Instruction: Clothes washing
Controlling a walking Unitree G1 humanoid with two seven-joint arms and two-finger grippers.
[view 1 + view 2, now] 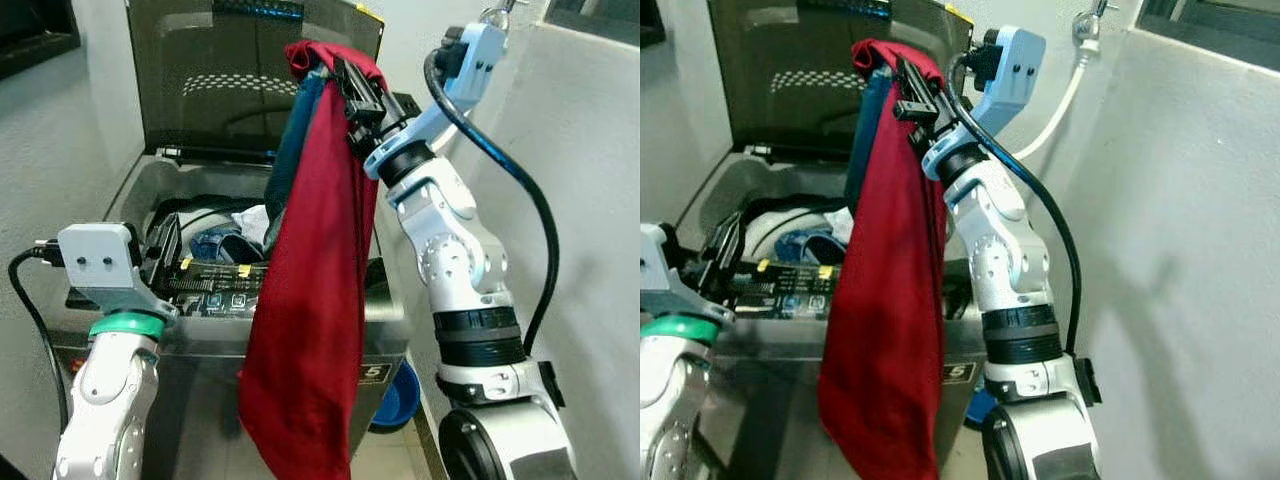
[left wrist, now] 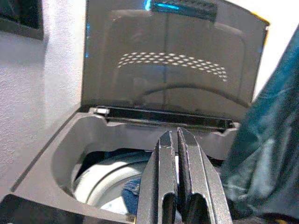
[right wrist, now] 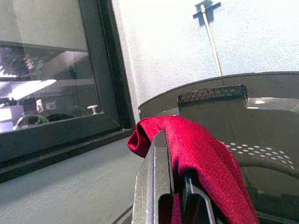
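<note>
**A:** ok so where's the load rn?

**B:** right gripper (image 1: 352,92) is up high over the washing machine (image 1: 385,330), clamped on the top of a red cloth (image 1: 315,300). There's a teal garment (image 1: 296,150) bunched in w/ it too. Red one hangs long, down past the front panel of the machine, not over the tub opening. Lid (image 1: 210,70) is up; some blue and white stuff (image 1: 235,235) already sits inside the drum.

**A:** and the left one?

**B:** left gripper (image 2: 177,186) is low at the front edge of the machine, fingers pressed together, nothing in them, pointing at the drum.

**A:** how's that fabric gonna behave?

**B:** soft, floppy, light imo. Zero stiffness, so it just drapes and swings wherever the arm goes. Pinch at the bunched top looks ok, but the tail is so long it'll prob snag or drape on the rim going in. Better to take a second hold about halfway down w/ the left, then feed it in.

**A:** is the teal one actually gripped?

**B:** can't say tbh, fold hides the fingers. Might just be draped and could slip.
</note>
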